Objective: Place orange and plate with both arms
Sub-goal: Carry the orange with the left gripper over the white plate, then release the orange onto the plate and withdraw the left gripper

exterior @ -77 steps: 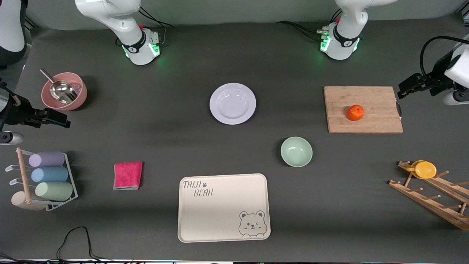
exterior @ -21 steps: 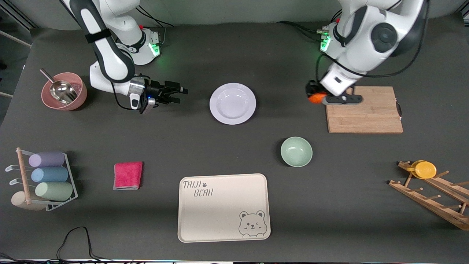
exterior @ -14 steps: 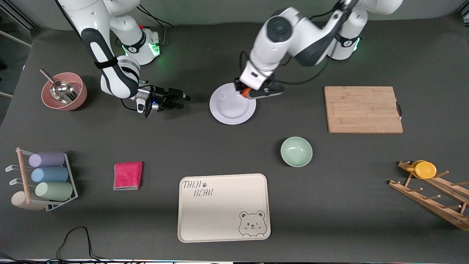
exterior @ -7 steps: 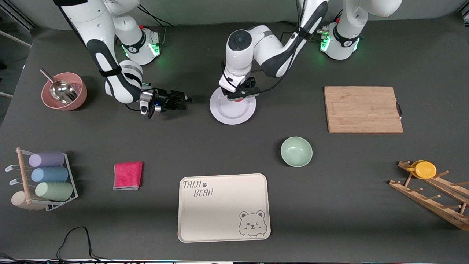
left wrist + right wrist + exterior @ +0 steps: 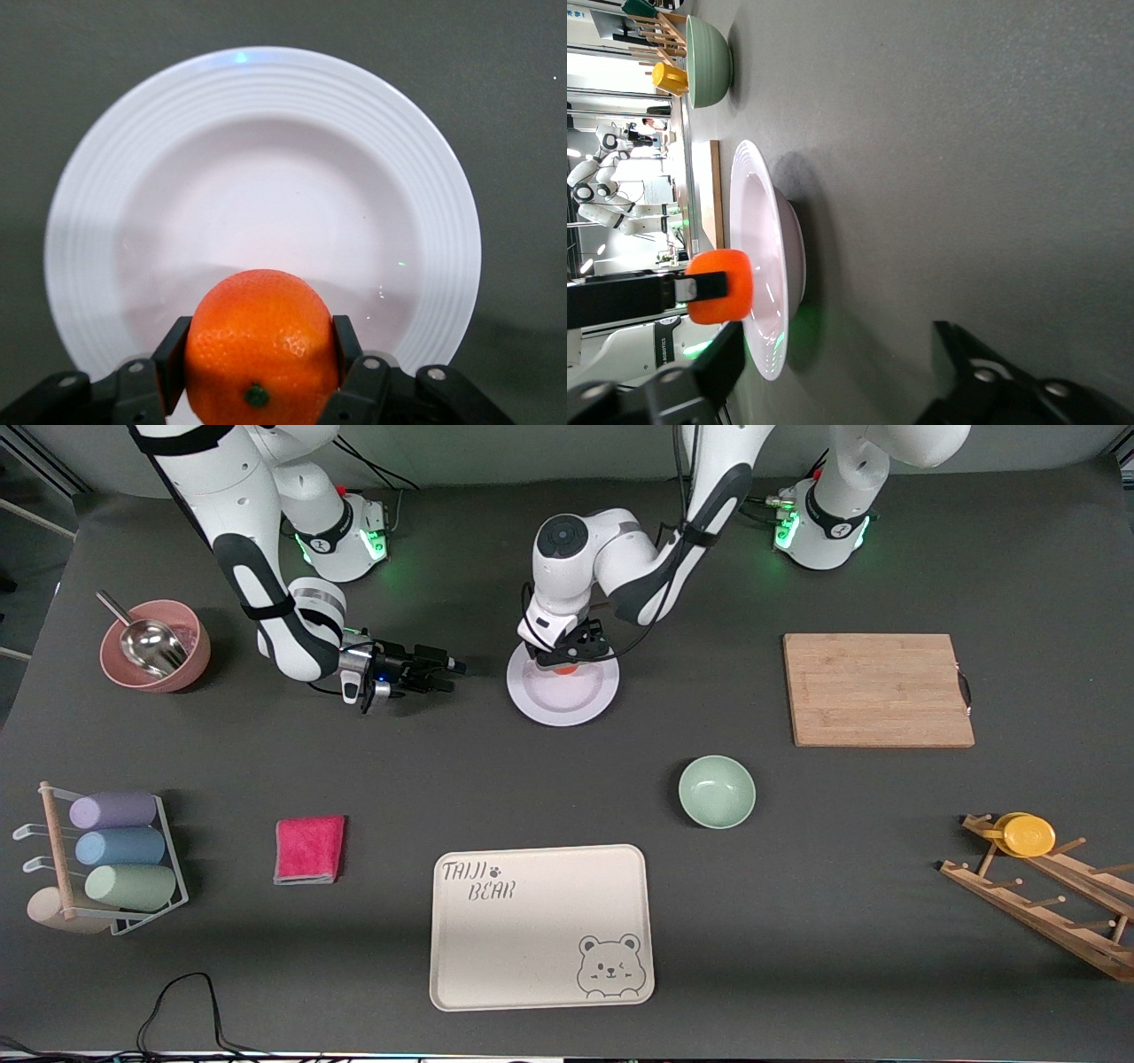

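The pale lavender-white plate lies on the dark table mat between the two arms' bases. My left gripper is shut on the orange and holds it low over the part of the plate toward the arms' bases. In the left wrist view the orange sits between the black fingers, with the plate under it. My right gripper is open and empty, low over the table beside the plate, toward the right arm's end. The right wrist view shows the plate edge-on and the orange just above its rim.
A mint-green bowl and a cream bear tray lie nearer the front camera. A bare wooden cutting board lies toward the left arm's end. A pink bowl with a scoop, a pink cloth and a cup rack lie toward the right arm's end.
The left gripper took the orange off the cutting board, carried it over the plate and lowered it. The right gripper came in from the table's end and edged toward the plate.
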`<action>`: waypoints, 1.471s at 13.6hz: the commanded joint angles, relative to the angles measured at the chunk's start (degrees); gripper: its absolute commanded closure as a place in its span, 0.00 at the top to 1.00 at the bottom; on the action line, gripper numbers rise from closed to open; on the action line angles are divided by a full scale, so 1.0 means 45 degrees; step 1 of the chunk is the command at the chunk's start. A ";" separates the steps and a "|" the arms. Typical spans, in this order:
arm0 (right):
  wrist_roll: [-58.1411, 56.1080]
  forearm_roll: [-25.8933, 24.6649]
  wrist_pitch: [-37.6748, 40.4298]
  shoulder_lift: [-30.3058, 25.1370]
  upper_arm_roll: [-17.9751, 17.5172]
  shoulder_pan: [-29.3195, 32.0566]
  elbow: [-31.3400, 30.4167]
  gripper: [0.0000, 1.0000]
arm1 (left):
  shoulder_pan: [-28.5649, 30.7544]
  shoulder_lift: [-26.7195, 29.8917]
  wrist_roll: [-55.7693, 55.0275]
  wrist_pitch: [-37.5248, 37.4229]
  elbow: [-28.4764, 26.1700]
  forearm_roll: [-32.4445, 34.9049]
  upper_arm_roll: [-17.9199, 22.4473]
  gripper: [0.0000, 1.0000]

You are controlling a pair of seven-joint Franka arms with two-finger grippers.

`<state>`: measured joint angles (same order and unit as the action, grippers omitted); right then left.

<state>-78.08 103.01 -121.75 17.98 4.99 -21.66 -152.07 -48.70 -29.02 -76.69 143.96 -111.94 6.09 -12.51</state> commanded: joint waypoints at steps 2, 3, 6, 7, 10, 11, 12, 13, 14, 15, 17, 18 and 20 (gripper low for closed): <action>-0.0500 0.0390 0.0180 0.0164 0.0082 -0.0030 0.0120 0.54 | -0.0252 -0.0290 -0.0729 0.0370 0.0266 0.0872 0.0260 0.00; -0.0500 0.0390 0.0200 0.0164 0.0082 -0.0030 0.0120 0.52 | -0.0272 -0.0368 -0.0808 0.0604 0.0246 0.0931 0.0260 0.00; -0.0500 0.0390 0.0200 0.0164 0.0082 -0.0030 0.0120 0.47 | -0.0253 -0.0427 -0.0828 0.0704 0.0246 0.1165 0.0279 0.37; -0.0500 0.0390 0.0200 0.0164 0.0082 -0.0030 0.0120 0.47 | -0.0253 -0.0446 -0.0848 0.0704 0.0246 0.1185 0.0280 0.87; -0.0520 0.0371 0.0200 0.0203 0.0082 -0.0030 0.0140 0.47 | -0.0214 -0.0311 -0.0907 0.0568 0.0246 0.1244 0.0377 1.00; -0.0771 0.0390 0.0200 0.0281 0.0082 -0.0030 0.0179 0.47 | -0.0175 -0.0097 -0.0887 0.0470 0.0265 0.1244 0.0474 1.00; -0.1045 0.0390 0.0219 0.0475 0.0082 -0.0030 0.0218 0.47 | -0.0155 0.0234 -0.0829 0.0411 0.0266 0.1244 0.0630 1.00; -0.1202 0.0429 0.0548 0.0593 0.0101 -0.0030 0.0295 0.47 | -0.0116 0.0585 -0.0790 0.0179 0.0285 0.1244 0.0767 1.00; -0.1281 0.0584 0.0919 0.0807 0.0102 -0.0030 0.0296 0.47 | 0.0000 0.0994 -0.0751 -0.0191 0.0343 0.1244 0.0903 1.00; -0.1591 0.0721 0.1116 0.0925 0.0160 -0.0030 0.0335 0.47 | 0.0195 0.1540 -0.0634 -0.0581 0.0382 0.1244 0.1098 1.00; -0.1809 0.0859 0.1157 0.1102 0.0160 -0.0030 0.0394 0.47 | 0.0818 0.2614 -0.0555 -0.1421 0.0402 0.1205 0.1198 1.00; -0.1809 0.0878 0.1157 0.1121 0.0160 -0.0030 0.0413 0.47 | 0.1363 0.3142 -0.0362 -0.1986 0.0402 0.1205 0.1198 1.00; -0.1829 0.1266 0.1176 0.1335 0.0102 -0.0108 0.0569 0.47 | 0.2495 0.3983 0.1795 -0.2846 0.0422 0.0913 0.1159 1.00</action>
<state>-84.19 105.90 -117.71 22.00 5.42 -21.69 -150.69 -41.76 -15.51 -75.48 134.62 -108.76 10.60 -6.84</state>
